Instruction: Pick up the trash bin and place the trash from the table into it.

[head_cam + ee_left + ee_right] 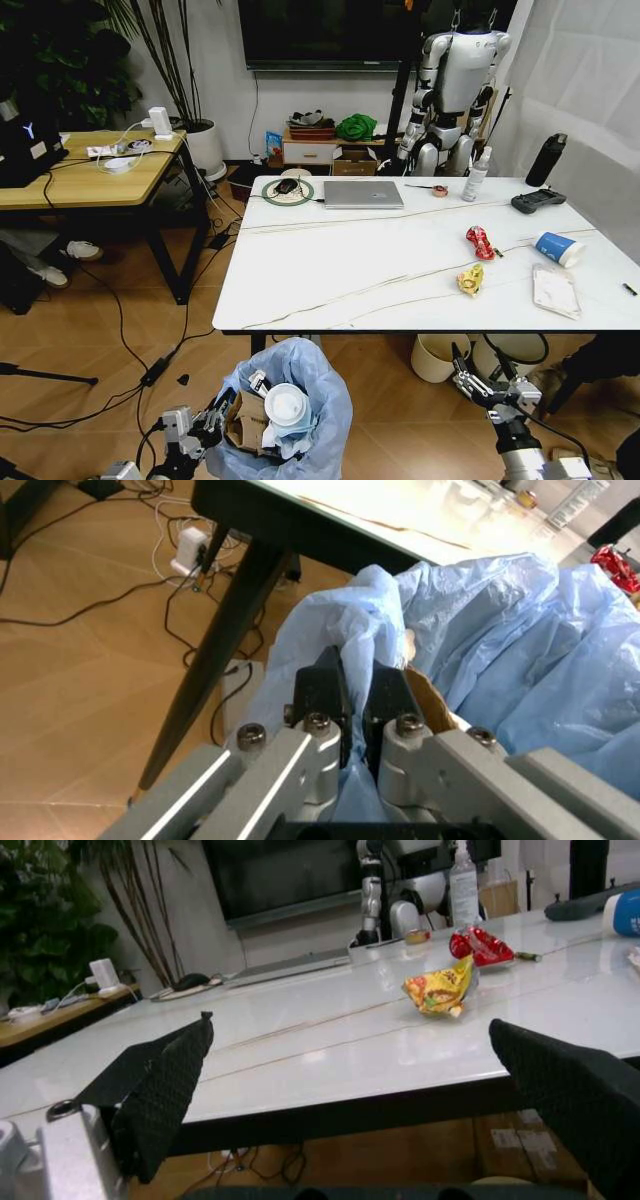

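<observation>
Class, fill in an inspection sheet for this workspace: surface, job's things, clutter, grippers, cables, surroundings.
Surface: white table, thin veins.
Job's things: trash bin below the near edge, bag holding cardboard and white paper; red wrapper, yellow wrapper, paper cup and white packet on the table.
Clutter: laptop, controller, spray bottle.
Grippers: left gripper shut on the bag; right gripper open, empty, below the table's edge.
Cables: black cables on the floor.
Surroundings: wooden desk, humanoid robot.
</observation>
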Robot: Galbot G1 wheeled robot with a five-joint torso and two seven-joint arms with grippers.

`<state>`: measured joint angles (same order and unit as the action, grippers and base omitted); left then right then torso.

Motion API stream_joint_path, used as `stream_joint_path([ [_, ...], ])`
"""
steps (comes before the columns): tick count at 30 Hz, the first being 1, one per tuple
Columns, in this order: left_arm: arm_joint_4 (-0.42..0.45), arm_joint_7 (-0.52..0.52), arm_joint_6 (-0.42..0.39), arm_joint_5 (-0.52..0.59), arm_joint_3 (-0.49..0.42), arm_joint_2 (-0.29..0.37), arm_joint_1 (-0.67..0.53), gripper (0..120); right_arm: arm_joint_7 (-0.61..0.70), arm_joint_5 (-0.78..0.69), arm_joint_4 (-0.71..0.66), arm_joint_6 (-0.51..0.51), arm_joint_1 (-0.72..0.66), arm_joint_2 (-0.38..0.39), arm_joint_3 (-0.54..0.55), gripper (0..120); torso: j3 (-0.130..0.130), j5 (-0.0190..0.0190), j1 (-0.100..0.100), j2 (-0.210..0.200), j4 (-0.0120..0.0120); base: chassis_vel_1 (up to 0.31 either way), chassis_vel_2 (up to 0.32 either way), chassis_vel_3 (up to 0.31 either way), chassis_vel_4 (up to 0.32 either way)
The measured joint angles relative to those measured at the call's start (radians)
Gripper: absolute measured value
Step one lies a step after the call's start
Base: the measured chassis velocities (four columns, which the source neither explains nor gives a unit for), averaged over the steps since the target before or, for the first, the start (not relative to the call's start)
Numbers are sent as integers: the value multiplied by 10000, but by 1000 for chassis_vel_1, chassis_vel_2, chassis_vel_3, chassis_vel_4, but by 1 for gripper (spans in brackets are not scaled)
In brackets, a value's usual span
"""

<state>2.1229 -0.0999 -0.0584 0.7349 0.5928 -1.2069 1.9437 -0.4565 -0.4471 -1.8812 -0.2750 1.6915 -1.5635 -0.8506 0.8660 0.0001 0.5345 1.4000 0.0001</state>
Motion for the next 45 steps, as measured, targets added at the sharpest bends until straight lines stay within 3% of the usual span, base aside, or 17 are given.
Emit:
stream_joint_path([
  [45,-87,47,-17,-259,-242,-199,28,0,-223,-425,116,56,-34,335,-174,100,0,0,-1,3,-1,-57,-54,54,58],
])
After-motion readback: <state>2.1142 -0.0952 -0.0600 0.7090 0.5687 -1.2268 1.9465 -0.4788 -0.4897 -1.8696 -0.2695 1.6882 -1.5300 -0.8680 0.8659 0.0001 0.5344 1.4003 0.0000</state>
